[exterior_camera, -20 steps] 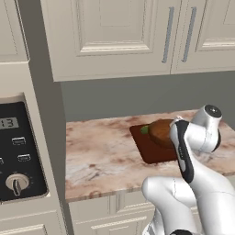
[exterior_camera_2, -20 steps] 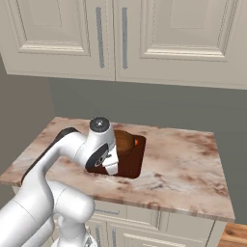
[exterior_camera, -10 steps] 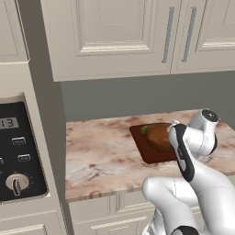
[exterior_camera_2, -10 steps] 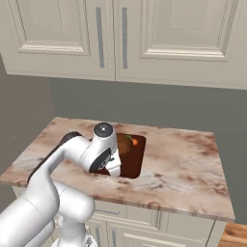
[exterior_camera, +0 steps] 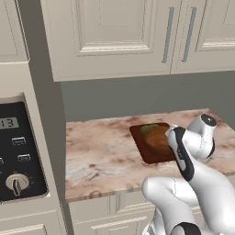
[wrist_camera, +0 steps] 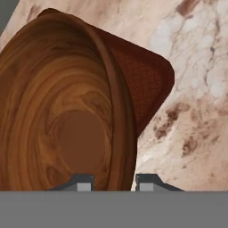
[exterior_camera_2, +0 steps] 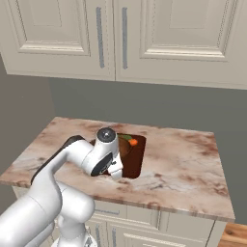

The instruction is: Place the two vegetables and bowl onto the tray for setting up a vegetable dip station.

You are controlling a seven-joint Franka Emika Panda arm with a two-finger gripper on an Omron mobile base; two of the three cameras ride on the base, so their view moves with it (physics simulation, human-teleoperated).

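My gripper (wrist_camera: 115,183) is shut on the rim of the reddish-brown wooden bowl (wrist_camera: 67,116), one fingertip inside the bowl and one outside. The bowl (exterior_camera: 158,140) sits over the dark reddish-brown tray (exterior_camera: 143,149); I cannot tell whether it touches the tray. At the tray's far end, behind the bowl, the small dark green cucumber (exterior_camera: 148,129) lies on the tray. The orange carrot (exterior_camera_2: 133,142) rests on the tray (exterior_camera_2: 136,164) beside the cucumber (exterior_camera_2: 126,137). My white arm hides part of the bowl and tray in both base views.
The marble counter (exterior_camera: 101,156) runs left of the tray to a wall oven with a knob (exterior_camera: 16,182). More counter (exterior_camera_2: 183,159) lies to the tray's right. Cream cabinets (exterior_camera_2: 120,34) hang above, and the counter's front edge is close to the tray.
The hand has sunk slightly with the bowl, bringing it lower over the tray. The carrot and cucumber have not moved.
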